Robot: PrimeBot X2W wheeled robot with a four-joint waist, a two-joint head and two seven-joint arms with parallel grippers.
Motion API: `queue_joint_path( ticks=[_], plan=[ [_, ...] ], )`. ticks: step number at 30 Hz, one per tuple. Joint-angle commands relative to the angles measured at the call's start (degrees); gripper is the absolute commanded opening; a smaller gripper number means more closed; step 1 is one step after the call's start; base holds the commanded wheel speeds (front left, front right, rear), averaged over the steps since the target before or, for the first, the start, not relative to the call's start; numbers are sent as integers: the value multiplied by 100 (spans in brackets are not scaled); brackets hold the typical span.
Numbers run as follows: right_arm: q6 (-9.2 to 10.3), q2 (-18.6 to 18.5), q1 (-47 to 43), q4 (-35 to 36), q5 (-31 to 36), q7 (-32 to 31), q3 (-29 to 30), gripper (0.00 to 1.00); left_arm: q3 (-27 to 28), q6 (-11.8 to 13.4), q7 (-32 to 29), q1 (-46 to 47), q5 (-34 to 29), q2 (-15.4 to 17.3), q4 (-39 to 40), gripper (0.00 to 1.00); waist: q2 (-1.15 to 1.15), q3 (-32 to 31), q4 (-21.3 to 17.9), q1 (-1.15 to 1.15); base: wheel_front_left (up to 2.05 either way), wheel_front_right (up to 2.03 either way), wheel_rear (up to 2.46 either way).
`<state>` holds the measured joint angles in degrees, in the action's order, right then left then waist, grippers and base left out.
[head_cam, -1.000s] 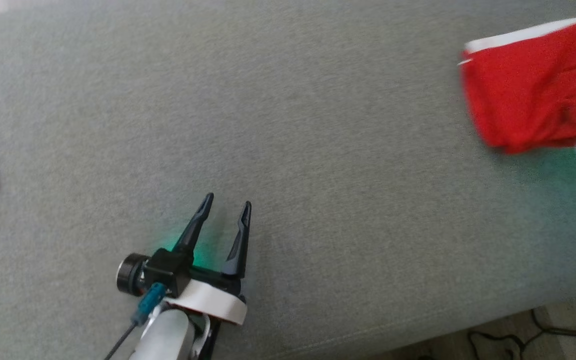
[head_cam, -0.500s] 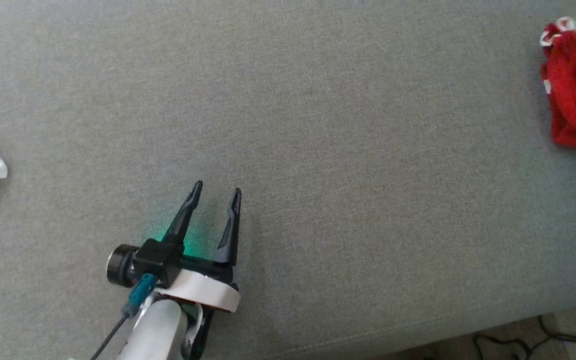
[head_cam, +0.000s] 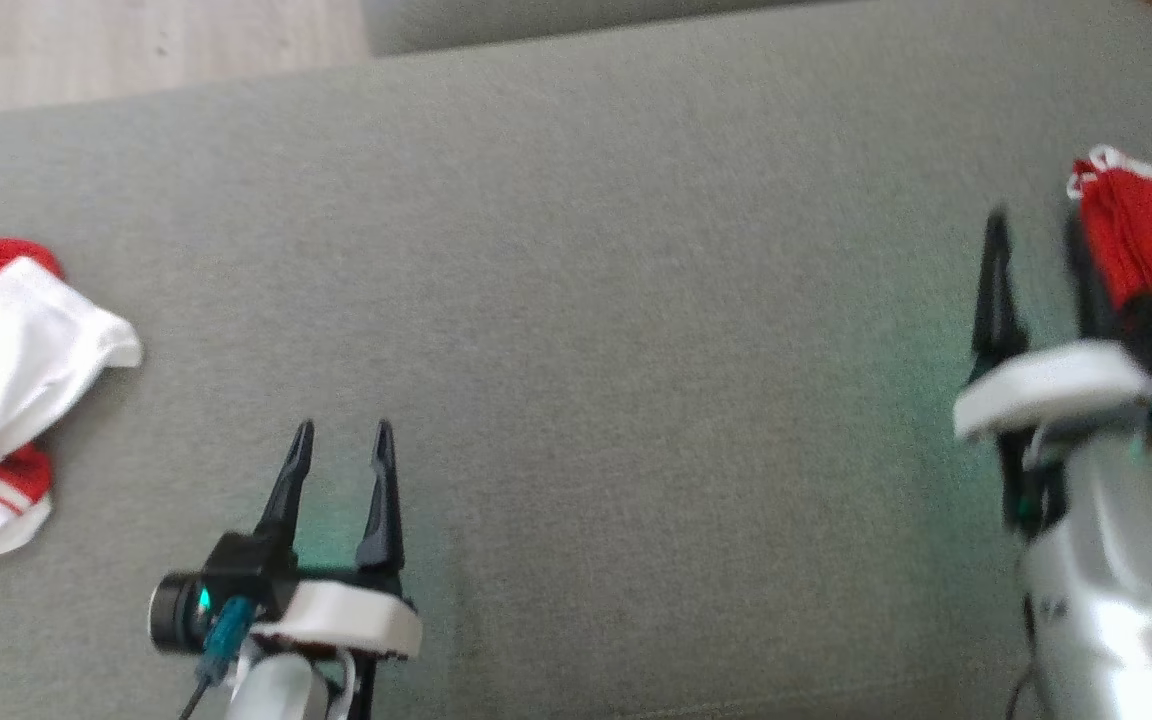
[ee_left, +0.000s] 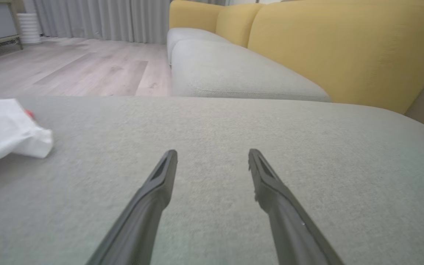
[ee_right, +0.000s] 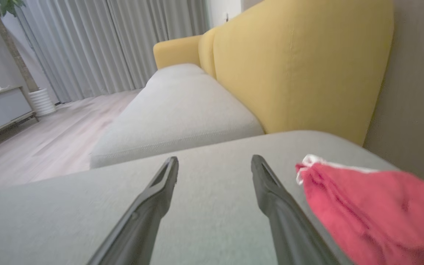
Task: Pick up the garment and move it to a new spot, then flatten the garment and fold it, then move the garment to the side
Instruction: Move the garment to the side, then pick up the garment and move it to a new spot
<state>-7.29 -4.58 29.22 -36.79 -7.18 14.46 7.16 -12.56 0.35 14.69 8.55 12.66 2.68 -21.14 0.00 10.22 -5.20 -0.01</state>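
The right gripper (ee_right: 215, 160) stood with its two long dark fingers spread wide and nothing between them, poised over the grey upholstered seat cushion (head_cam: 636, 300) near its right edge. Just to the outer side of one finger lay the red garment with a thin white trim (ee_right: 363, 198), bunched in soft folds at the cushion's far right corner. Whether the finger brushed the cloth I could not tell, as the head view was blurred there.

The left gripper (head_cam: 343, 428) was likewise wide apart and empty, low over the cushion close to its near edge and left of the middle. Its fingers pointed toward the far edge.

Between the two grippers ran a broad stretch of bare grey fabric, from the near edge to the far one. At the left edge sat a crumpled pile of white and red cloth (head_cam: 16, 370), well apart from the left gripper.

Beyond the far edge came a second pale grey seat (ee_right: 182, 106) with a mustard-yellow sofa back (ee_right: 289, 62) behind it. Pale wood flooring (ee_left: 68, 70) ran toward grey pleated curtains (ee_right: 105, 44).
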Motion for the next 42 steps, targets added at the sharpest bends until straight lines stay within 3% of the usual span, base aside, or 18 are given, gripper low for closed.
queue_joint_path(
  ticks=[1,10,17,29,34,42],
  plan=[
    [-20,69,-215,216,-72,53,-156,100,269,73,31,-33,35,20,114,100,0,-325,248,1,0,0,0],
    [-20,167,-1428,186,-370,53,-678,100,482,133,31,-501,11,20,-122,100,0,-875,462,1,0,0,0],
    [-20,169,-1772,478,-239,53,-1115,100,626,178,31,-708,-30,20,-185,100,0,-1047,482,1,0,0,0],
    [-20,169,-1905,611,-330,53,-1240,100,582,221,31,-734,26,20,-105,100,0,-984,712,1,0,0,0],
    [-20,169,-1929,621,-346,53,-1308,100,568,265,31,-731,81,20,-116,100,0,-871,1280,1,0,0,0],
    [-20,169,-1870,590,-415,53,-1532,100,774,313,31,-833,146,20,-189,100,0,-714,2648,1,0,0,0]
  ],
)
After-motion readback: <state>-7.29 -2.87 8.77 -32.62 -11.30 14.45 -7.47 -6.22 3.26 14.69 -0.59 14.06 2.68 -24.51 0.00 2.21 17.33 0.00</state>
